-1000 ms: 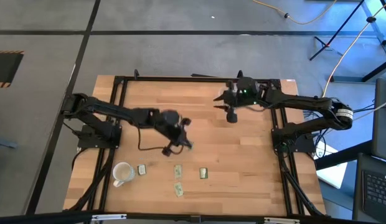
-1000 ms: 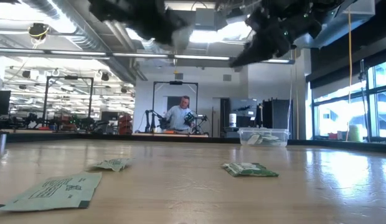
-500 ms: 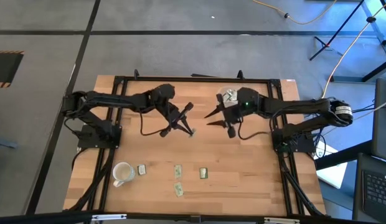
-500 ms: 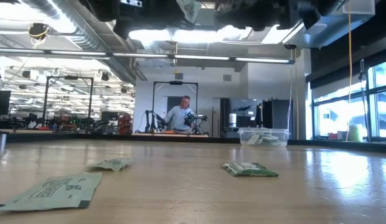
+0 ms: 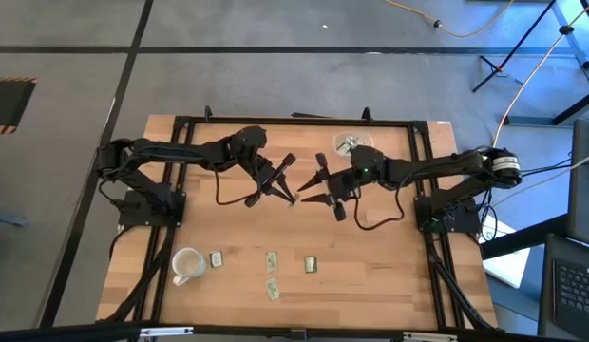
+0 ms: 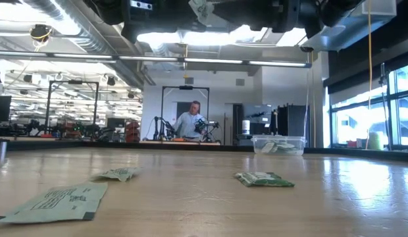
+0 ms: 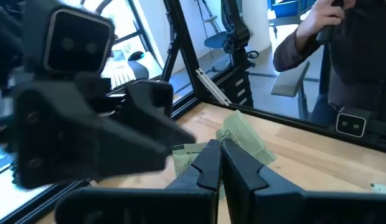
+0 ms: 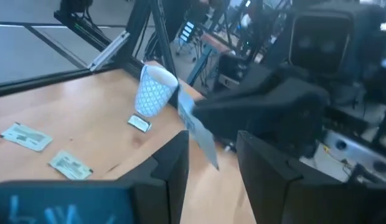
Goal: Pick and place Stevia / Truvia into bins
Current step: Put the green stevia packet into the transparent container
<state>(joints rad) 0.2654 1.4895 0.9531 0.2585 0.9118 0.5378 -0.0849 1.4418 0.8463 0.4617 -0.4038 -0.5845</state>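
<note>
Above the middle of the bench, toward its far edge, the left gripper is clamped on one sachet, held up in the air and presented tip-first to the right gripper, whose fingers stand apart just beside it. In the right wrist view the sachet hangs edge-on between the two spread fingers, so this looks like a hand-over.

To do it well, the right fingers should close squarely on the free end of the sachet, clear of the left fingertips, and the left should let go only once that grip is firm; thin paper will likely buckle or slip if pinched at a corner.

The bin sits at the far edge, just behind the right arm, already holding several sachets. The path back to it looks open, with only the frame rail near the far edge to mind. Four more sachets lie near the front edge beside the mug, well apart from both arms.
</note>
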